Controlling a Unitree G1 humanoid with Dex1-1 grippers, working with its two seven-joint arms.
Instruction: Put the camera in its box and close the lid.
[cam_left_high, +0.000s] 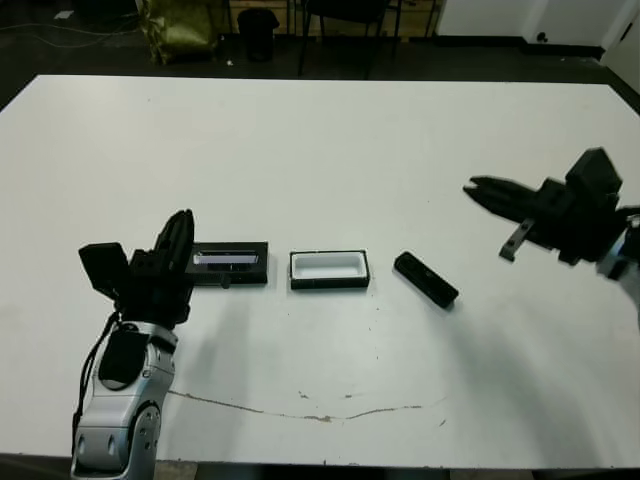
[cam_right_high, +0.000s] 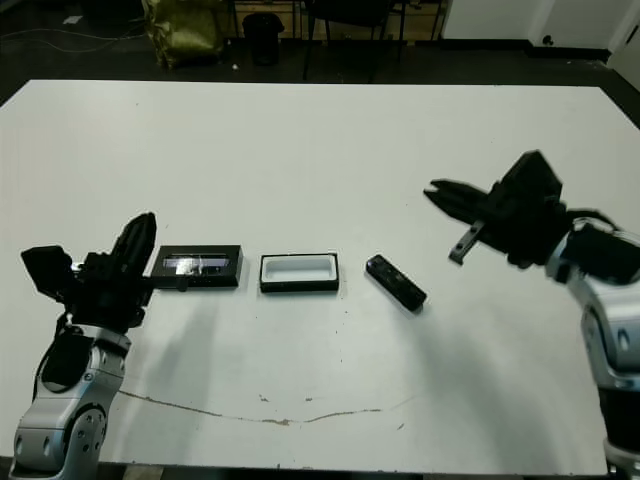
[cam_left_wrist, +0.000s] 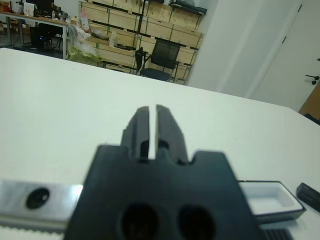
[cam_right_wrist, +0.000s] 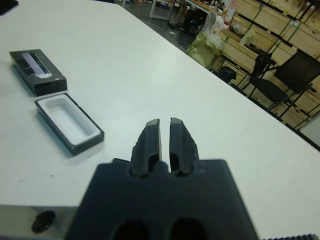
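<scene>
Camera (cam_left_high: 426, 279) lying slantwise on white counter (cam_left_high: 320, 150), just right of open box (cam_left_high: 329, 270); lid (cam_left_high: 231, 264) flat left of box. Left pincer (cam_left_high: 178, 240) beside lid's left end, fingers nearly together, empty. Right pincer (cam_left_high: 480, 190) raised well right of camera, likewise narrowly closed, empty.

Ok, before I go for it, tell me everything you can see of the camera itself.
The camera is a small slim black bar with rounded ends, matte-looking, lying flat on the white table at a slant. It sits just to the robot's right of the open white-lined box, apart from it, with nothing touching it. The right gripper hangs beyond it, nearly shut and holding nothing. Finer details on its face are too small to tell.
</scene>
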